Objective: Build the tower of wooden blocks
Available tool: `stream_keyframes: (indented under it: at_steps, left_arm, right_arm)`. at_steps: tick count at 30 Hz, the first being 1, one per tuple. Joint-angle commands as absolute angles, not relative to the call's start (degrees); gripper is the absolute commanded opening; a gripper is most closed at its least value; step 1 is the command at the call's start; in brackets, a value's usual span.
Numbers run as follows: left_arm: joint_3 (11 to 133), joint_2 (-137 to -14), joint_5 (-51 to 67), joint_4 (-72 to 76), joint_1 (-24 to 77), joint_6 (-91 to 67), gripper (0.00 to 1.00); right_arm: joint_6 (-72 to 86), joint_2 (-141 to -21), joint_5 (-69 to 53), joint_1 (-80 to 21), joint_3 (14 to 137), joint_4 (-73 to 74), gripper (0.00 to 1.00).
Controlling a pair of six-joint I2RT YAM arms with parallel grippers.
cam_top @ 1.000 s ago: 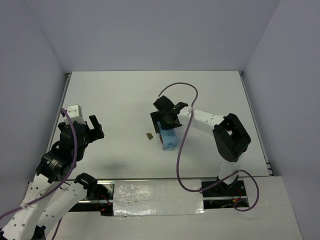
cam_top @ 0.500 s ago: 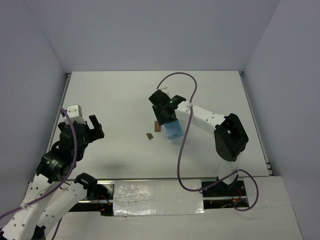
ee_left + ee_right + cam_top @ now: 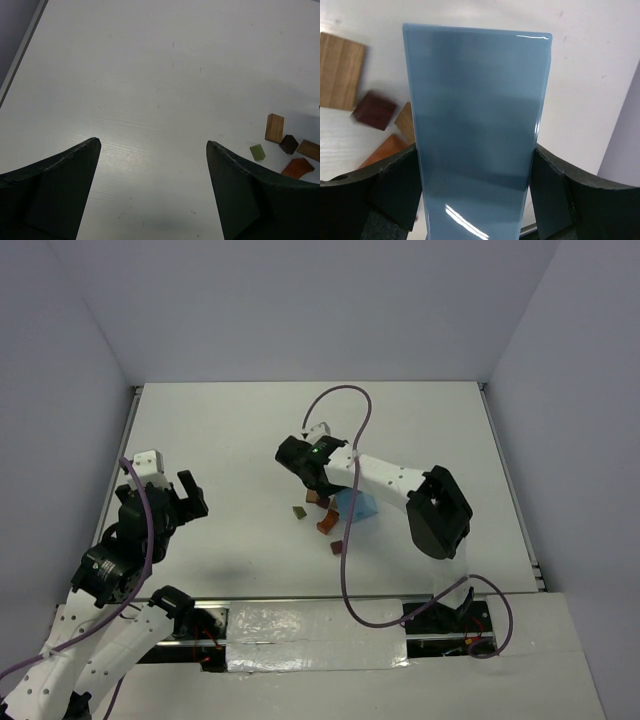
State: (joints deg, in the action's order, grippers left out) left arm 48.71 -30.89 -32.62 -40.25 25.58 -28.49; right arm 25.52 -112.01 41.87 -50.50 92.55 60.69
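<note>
the right gripper [image 3: 475, 150] is clamped on a light blue glossy rectangular tray [image 3: 477, 90]. one black finger presses on each long side, and the tray's broad face fills the right wrist view. from above, the tray sits at about 4 o'clock of that gripper, near the middle of the white table [image 3: 220, 430], and it looks tilted.

the tower is not built; its pieces lie loose and single on the table beside the tray. an olive-green wooden block [image 3: 299, 511] lies at 9 o'clock of the tray, well apart from it. an orange arch-shaped wooden block [image 3: 327, 523] lies at 8 o'clock, just beside the tray's corner. a brown wooden block [image 3: 337, 547] lies at 7 o'clock, nearer the arm bases. in the right wrist view a tan rectangular wooden block [image 3: 337, 70] lies flat at 9 o'clock of the tray. a small dark brown wooden block [image 3: 374, 111] lies just beside the tan one; it is blurred.

the left gripper [image 3: 152, 144] hangs over bare table toward 8 o'clock, its jaws spread wide. the pieces are well off at its 3 o'clock.
</note>
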Motion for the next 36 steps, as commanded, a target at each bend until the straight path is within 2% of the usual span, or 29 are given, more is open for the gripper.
stream_keyframes:
  at_steps: [1, 7, 9, 11, 12, 14, 15, 20, 23, 25, 26, 28, 30, 31, 32, 36]
  left_arm:
    - [48.69, -30.15, -32.78, -38.32, 25.75, -27.60, 0.99]
    - [48.60, -29.97, -32.70, -38.14, 25.84, -27.60, 1.00]
    - [48.69, -30.15, -32.61, -38.23, 25.84, -27.51, 1.00]
    - [48.69, -30.23, -32.61, -38.15, 25.93, -27.60, 0.99]
    - [48.69, -30.15, -32.69, -38.14, 25.93, -27.51, 0.99]
    - [48.60, -29.97, -32.43, -38.06, 26.02, -27.42, 0.99]
    - [48.60, -29.88, -32.34, -37.88, 26.02, -27.33, 0.99]
    - [48.43, -30.50, -31.38, -37.62, 26.37, -26.98, 1.00]
    - [48.43, -30.76, -30.85, -37.53, 26.46, -26.81, 1.00]
    - [48.43, -30.76, -30.50, -37.27, 26.54, -26.63, 1.00]
    - [48.43, -30.85, -30.41, -37.18, 26.63, -26.54, 0.99]
    - [48.34, -30.85, -30.15, -37.18, 26.81, -26.63, 0.99]
    - [48.34, -30.85, -30.32, -37.26, 26.98, -26.63, 1.00]
    - [48.43, -30.76, -30.24, -37.27, 27.16, -26.54, 0.99]
    - [48.34, -30.85, -30.06, -37.18, 27.25, -26.46, 0.99]
    - [48.43, -31.29, -29.36, -37.00, 27.51, -26.19, 1.00]
  right_arm:
    - [27.69, -110.22, 46.94, -48.44, 94.67, 63.82, 0.57]
    - [23.04, -103.11, 40.89, -42.64, 89.41, 57.34, 0.57]
    - [18.75, -99.69, 31.77, -35.10, 85.72, 52.85, 0.57]
    - [15.57, -97.66, 20.36, -29.64, 83.25, 44.94, 0.57]
    - [13.47, -96.52, 5.69, -25.09, 79.93, 41.26, 0.58]
    - [8.80, -96.06, -10.90, -20.15, 78.14, 33.42, 0.60]
    - [7.75, -97.11, -24.12, -15.95, 78.66, 32.53, 0.60]
    - [6.06, -109.74, -46.29, -7.05, 84.98, 32.69, 0.60]
    - [8.77, -115.37, -57.10, -2.73, 86.48, 29.54, 0.66]
    - [9.75, -117.94, -60.37, -1.24, 88.15, 28.48, 0.71]
    - [10.02, -118.91, -60.47, -0.45, 88.85, 28.82, 0.78]
    - [10.02, -120.84, -57.58, 1.74, 91.31, 30.84, 0.85]
    - [10.45, -120.16, -47.77, 2.63, 92.98, 33.12, 0.97]
    - [10.72, -119.36, -42.77, 2.81, 93.42, 33.74, 1.00]
    - [10.90, -118.31, -36.54, 2.99, 93.60, 34.10, 1.00]
    - [12.04, -109.79, -26.76, 1.50, 91.42, 32.00, 1.00]
